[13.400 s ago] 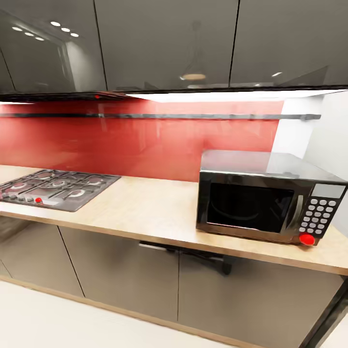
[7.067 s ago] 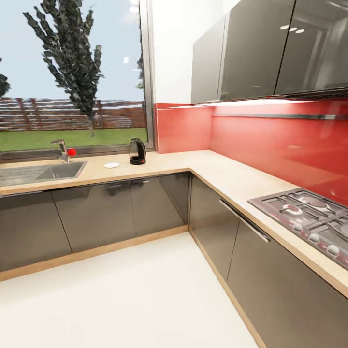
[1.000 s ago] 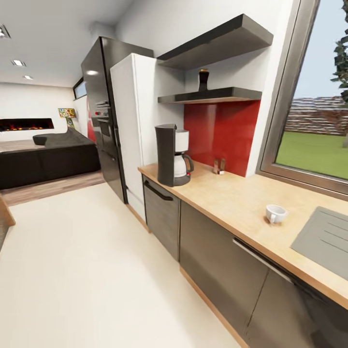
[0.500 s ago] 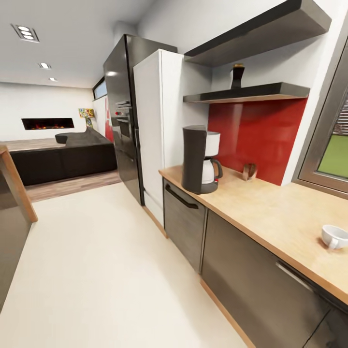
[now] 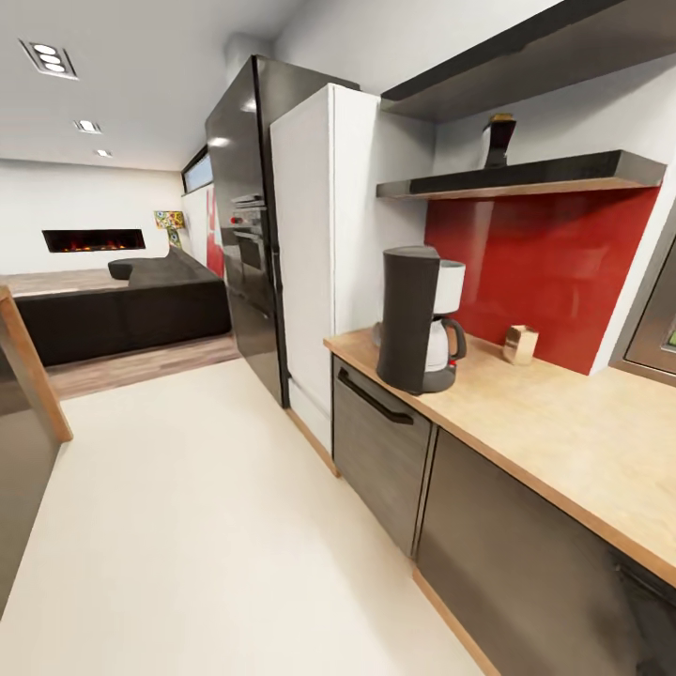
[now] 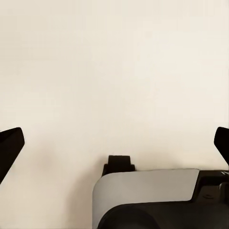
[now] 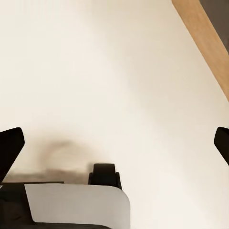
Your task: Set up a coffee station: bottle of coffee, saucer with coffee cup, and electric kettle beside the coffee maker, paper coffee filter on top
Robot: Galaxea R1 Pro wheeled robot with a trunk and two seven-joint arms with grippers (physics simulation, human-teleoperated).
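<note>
Grey coffee maker [image 5: 418, 319] at your countertop's [image 5: 563, 441] left end | bottle of coffee [image 5: 499, 141] on shelf [image 5: 526, 176] | left gripper [image 6: 114, 148], right gripper [image 7: 114, 148]: spread wide, empty, over floor [image 5: 207, 526]

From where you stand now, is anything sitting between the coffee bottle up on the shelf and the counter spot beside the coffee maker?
Nothing visible. The bottle of coffee stands alone on the kitchen shelf. Below, the kitchen countertop beside the coffee maker is bare, apart from a small tan object against the red backsplash and a small grey one partly hidden behind the coffee maker.
</note>
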